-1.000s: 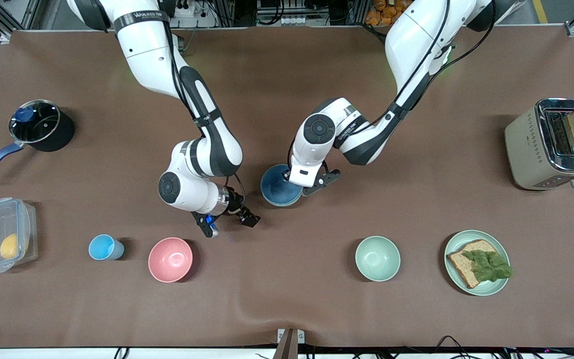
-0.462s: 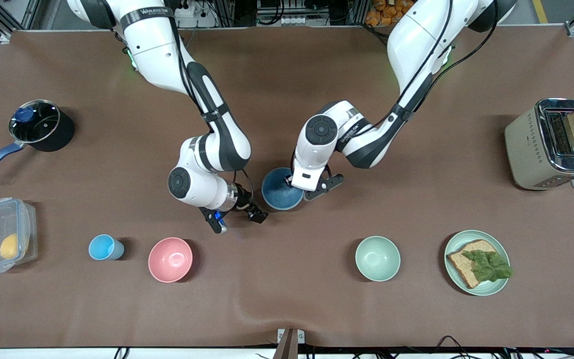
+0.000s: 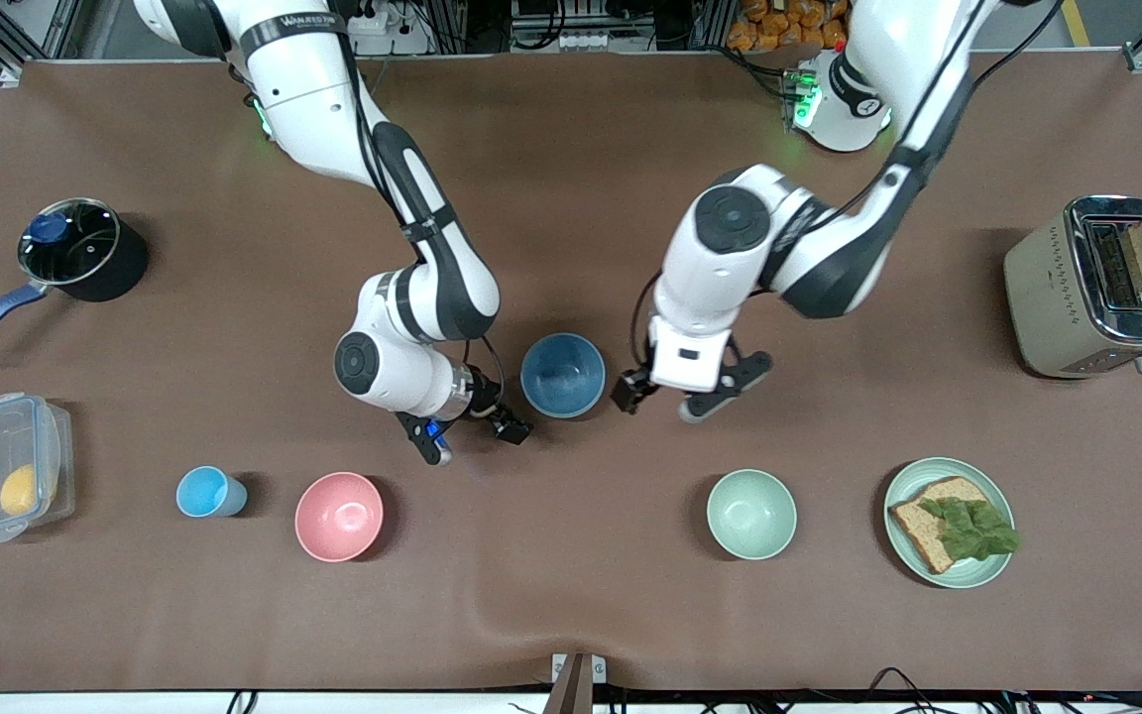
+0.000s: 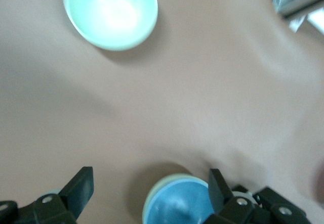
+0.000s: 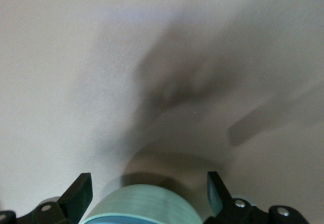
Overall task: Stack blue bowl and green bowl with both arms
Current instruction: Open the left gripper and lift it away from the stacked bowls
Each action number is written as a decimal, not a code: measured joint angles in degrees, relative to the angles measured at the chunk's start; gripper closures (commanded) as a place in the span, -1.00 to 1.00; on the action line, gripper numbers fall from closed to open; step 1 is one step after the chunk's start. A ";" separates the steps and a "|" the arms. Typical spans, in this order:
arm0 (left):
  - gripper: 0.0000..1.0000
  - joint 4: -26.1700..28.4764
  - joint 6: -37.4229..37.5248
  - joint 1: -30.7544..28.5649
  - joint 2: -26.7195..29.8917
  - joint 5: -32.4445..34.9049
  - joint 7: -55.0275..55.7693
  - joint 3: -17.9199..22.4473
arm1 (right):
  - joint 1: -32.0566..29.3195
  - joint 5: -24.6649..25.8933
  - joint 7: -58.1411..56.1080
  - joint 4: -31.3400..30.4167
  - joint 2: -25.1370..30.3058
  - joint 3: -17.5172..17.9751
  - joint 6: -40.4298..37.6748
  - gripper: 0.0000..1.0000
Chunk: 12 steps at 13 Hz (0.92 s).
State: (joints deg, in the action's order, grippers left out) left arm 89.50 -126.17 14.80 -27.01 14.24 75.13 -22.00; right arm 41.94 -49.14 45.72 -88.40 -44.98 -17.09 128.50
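The blue bowl (image 3: 562, 374) sits nested inside the green bowl (image 5: 144, 204) at the middle of the table. In the left wrist view the blue bowl (image 4: 182, 204) shows a thin green rim (image 4: 150, 199) round it. My left gripper (image 3: 675, 395) hangs open and empty over the table beside the stack, toward the left arm's end, and touches neither bowl. My right gripper (image 3: 472, 441) is open beside the stack toward the right arm's end. The green bowl's outer wall lies between its spread fingers in the right wrist view, untouched.
A paler mint bowl (image 3: 751, 514) and a plate with bread and lettuce (image 3: 950, 522) stand nearer the front camera. A pink bowl (image 3: 338, 516), a light-blue cup (image 3: 206, 492), a plastic box (image 3: 4, 480) and a pot (image 3: 75, 248) lie toward the right arm's end. A toaster (image 3: 1096, 285) is at the left arm's end.
My left gripper opened, let go of the blue bowl and pulled up and away toward the left arm's end. My right gripper first moved closer to the stack, then held still.
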 measured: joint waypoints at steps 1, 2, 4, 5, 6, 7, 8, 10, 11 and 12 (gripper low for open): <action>-1.00 -0.03 2.84 -1.95 2.60 0.00 -2.80 -0.01 | -0.95 0.00 -2.25 0.44 0.16 -0.58 -2.99 -1.00; -1.00 -0.06 6.03 -4.01 5.16 0.00 -6.09 -0.05 | -1.66 0.09 -4.24 0.83 0.55 -1.82 -5.94 -1.00; -1.00 -0.08 13.35 -7.90 10.18 -0.08 -14.54 -0.13 | -2.15 1.22 -8.81 1.47 2.24 -5.87 -13.25 -1.00; -1.00 -0.08 15.91 -9.60 12.36 -0.95 -18.64 -0.13 | -2.21 2.56 -11.79 1.85 3.69 -8.24 -17.92 -1.00; -1.00 -0.07 17.94 -11.36 14.30 -2.84 -22.42 -0.12 | -2.23 4.95 -14.76 2.19 5.69 -10.68 -22.70 -1.00; -1.00 -0.05 19.89 -13.47 16.07 -5.19 -26.70 -0.15 | -2.29 8.25 -17.61 2.47 8.29 -12.97 -27.43 -1.00; -1.00 0.00 21.31 -15.83 17.64 -7.42 -31.96 -0.05 | -2.47 11.77 -20.52 2.59 11.60 -14.94 -31.86 -1.00; -1.00 0.32 23.60 -18.63 20.18 -10.01 -42.86 1.94 | -3.08 17.21 -25.64 2.62 18.49 -17.75 -38.37 -1.00; -1.00 0.46 25.25 -18.80 21.05 -10.29 -46.75 3.72 | -3.38 19.49 -27.69 2.60 21.38 -18.73 -40.64 -1.00; -1.00 0.52 26.67 -18.87 21.68 -10.41 -50.02 5.04 | -3.89 22.36 -29.25 2.56 23.65 -18.85 -41.83 -1.00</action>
State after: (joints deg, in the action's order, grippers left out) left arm 90.02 -99.50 -4.07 -5.33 3.83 25.10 -16.96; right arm 38.06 -26.78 16.47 -85.85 -21.32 -35.94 86.67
